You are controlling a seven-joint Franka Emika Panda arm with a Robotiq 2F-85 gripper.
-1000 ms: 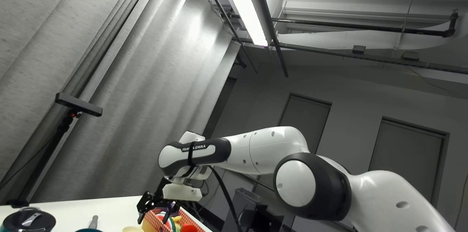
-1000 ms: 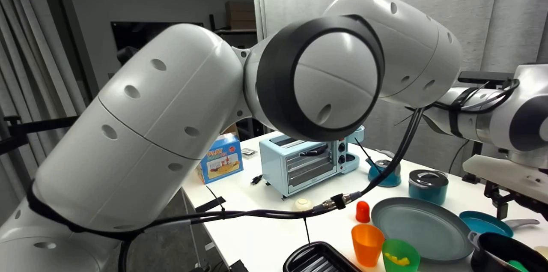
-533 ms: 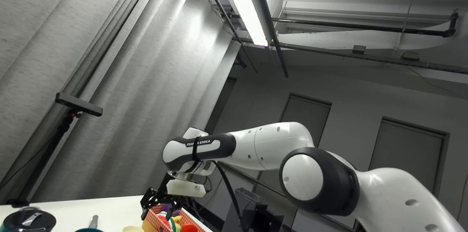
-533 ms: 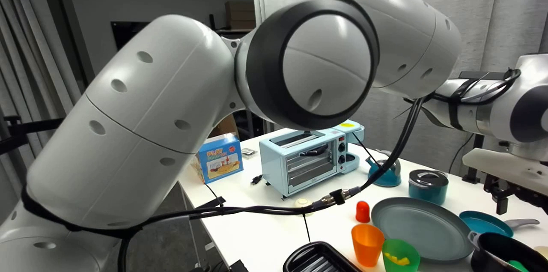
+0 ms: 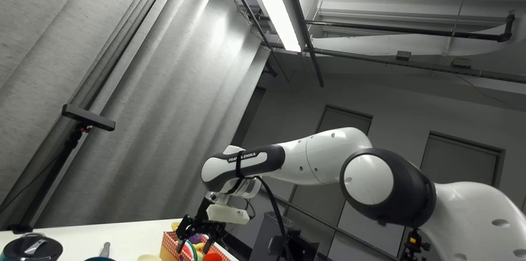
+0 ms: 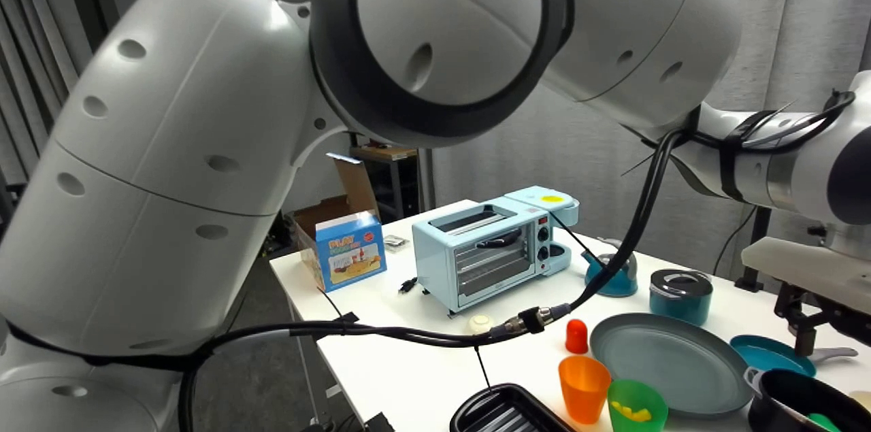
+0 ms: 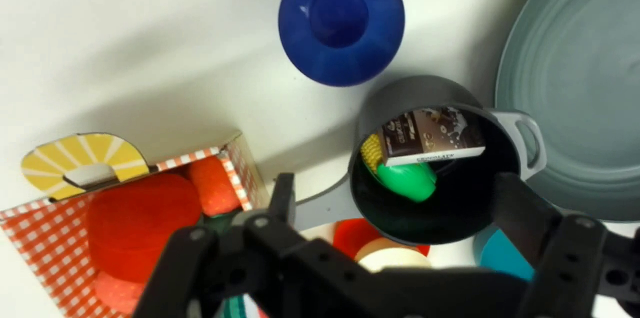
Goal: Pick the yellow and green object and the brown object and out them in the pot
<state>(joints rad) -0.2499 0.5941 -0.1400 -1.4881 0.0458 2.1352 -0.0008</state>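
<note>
Table [image 6: 401, 371] bearing loaded pot [image 7: 420, 88]

In an exterior view, a toaster oven [image 6: 476, 255] is standing well apart from the pot. In the wrist view, a gray plate [image 7: 585, 97] and checkered basket [image 7: 55, 248] are flanking the pot; the gripper [image 7: 397, 193], jaws spread wide, is hiding part of the basket. A blue dish [image 7: 341, 21] is sitting close by. Inside the pot, a brown chocolate box [image 7: 432, 135] is overlapping corn [image 7: 407, 182], yellow kernels and glossy green end showing.
</note>
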